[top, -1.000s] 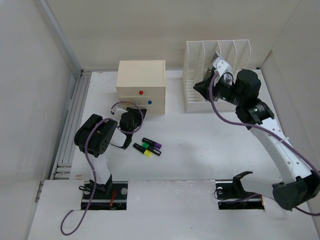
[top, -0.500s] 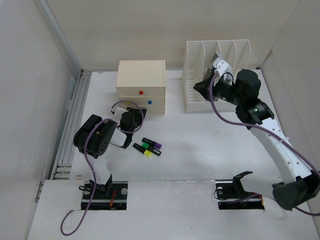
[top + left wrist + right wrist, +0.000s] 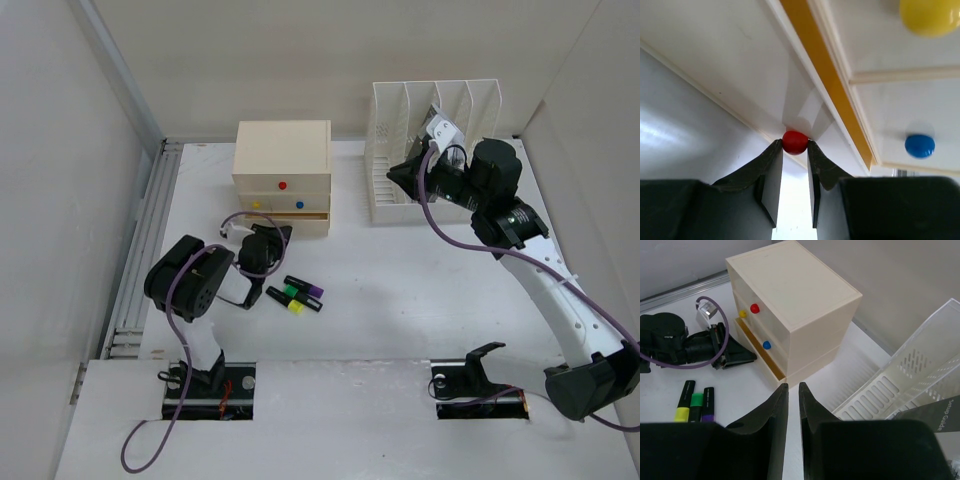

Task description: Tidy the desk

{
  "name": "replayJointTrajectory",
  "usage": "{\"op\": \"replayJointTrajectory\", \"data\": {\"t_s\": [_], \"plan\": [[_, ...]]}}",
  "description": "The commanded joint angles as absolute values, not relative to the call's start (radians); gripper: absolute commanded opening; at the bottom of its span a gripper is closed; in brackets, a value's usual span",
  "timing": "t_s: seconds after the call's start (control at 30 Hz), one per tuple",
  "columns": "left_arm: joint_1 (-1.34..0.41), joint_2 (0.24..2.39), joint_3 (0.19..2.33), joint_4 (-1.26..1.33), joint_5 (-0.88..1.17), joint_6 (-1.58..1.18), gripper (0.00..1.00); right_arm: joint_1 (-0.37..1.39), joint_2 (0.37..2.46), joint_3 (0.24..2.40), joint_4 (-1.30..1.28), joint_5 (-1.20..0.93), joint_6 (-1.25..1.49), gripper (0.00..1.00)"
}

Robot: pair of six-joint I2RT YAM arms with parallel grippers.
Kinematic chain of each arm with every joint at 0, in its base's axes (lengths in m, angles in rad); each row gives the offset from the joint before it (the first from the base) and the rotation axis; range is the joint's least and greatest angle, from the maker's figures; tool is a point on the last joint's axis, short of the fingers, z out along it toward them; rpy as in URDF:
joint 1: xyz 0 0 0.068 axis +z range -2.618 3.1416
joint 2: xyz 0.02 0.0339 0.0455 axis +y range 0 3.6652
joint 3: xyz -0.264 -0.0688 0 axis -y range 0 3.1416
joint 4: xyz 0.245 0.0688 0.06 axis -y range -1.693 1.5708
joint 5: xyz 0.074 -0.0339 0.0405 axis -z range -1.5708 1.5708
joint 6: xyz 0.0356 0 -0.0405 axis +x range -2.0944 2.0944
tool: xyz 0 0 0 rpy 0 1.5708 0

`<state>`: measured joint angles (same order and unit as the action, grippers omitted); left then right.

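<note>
The desk [image 3: 400,300] is a broad, matte white slab filling the floor of the booth, with a ribbed aluminium rail [image 3: 150,240] along its left edge. At the back sits a boxy beige drawer chest [image 3: 282,150], smooth-faced, its bottom drawer [image 3: 760,357] standing a little out and showing an ochre rim. The left gripper [image 3: 795,148] pinches that drawer's small glossy red knob [image 3: 795,141] between dark wedge-shaped fingers. The right gripper [image 3: 793,386] hangs by the white slotted file rack [image 3: 400,110], its fingers a thin slit apart with nothing between them.
</note>
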<state>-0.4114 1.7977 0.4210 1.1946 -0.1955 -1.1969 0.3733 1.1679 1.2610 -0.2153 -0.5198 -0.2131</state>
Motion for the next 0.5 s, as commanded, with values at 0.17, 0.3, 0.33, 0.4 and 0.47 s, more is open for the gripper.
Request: {"op": "replayJointTrajectory", "data": {"t_s": [0.17,0.3,0.33,0.4,0.47], "plan": [[-0.466,1.735,0.288,1.307,-0.264,-1.247,0.09,0.368,1.141,1.266,-0.163,-0.523,-0.206,0.2],[-0.488,1.712,0.269,1.272,-0.282,-1.259,0.09,0.368,1.141,1.266,-0.163,-0.532,-0.206,0.2],[-0.488,1.712,0.268,1.272,-0.282,-1.259,0.11,0.368,1.141,1.266,-0.163,-0.532,-0.206,0.2],[-0.488,1.712,0.268,1.263,-0.282,-1.269,0.25,0.368,1.141,1.266,-0.163,-0.532,-0.206,0.2],[-0.488,1.701,0.268,1.253,-0.282,-1.269,0.37,0.368,1.141,1.266,-0.163,-0.532,-0.206,0.2]]}}
